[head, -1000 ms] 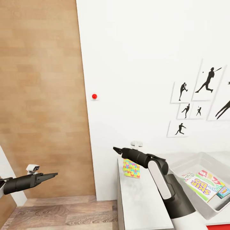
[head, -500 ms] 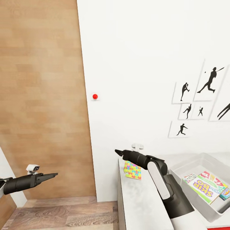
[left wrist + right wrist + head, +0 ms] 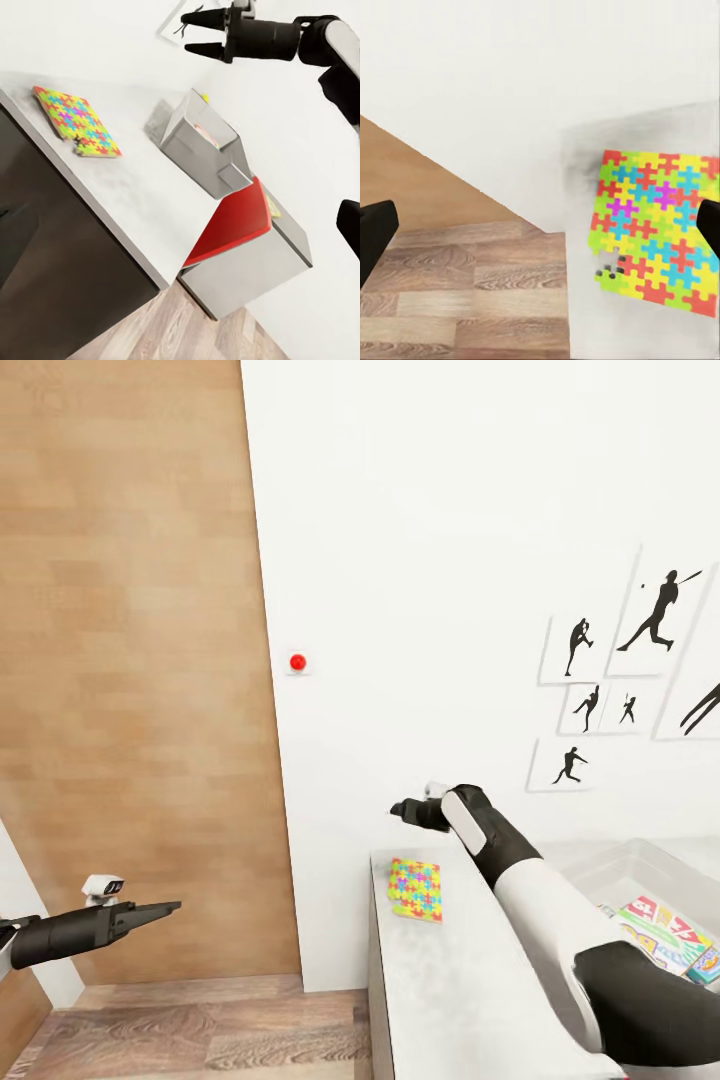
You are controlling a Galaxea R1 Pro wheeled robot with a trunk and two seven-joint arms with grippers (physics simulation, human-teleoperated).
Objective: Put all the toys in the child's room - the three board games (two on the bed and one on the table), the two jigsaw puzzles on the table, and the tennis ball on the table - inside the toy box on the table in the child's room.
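The right claw (image 3: 202,34), fingers spread and empty, is held above the flat multicoloured jigsaw puzzle (image 3: 415,889) on the pale grey counter (image 3: 450,990); the left claw (image 3: 160,908) is seen spread apart.

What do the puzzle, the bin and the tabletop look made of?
Puzzle: likely matte cardboard or foam; thin, flat, bright interlocking pieces.
Bin: probably plastic; thin plain pale grey walls, smooth.
Tabletop: pale grey with faint mottling, maybe laminate or stone-look; the render leaves it open.

no lettering is legible on anything here.
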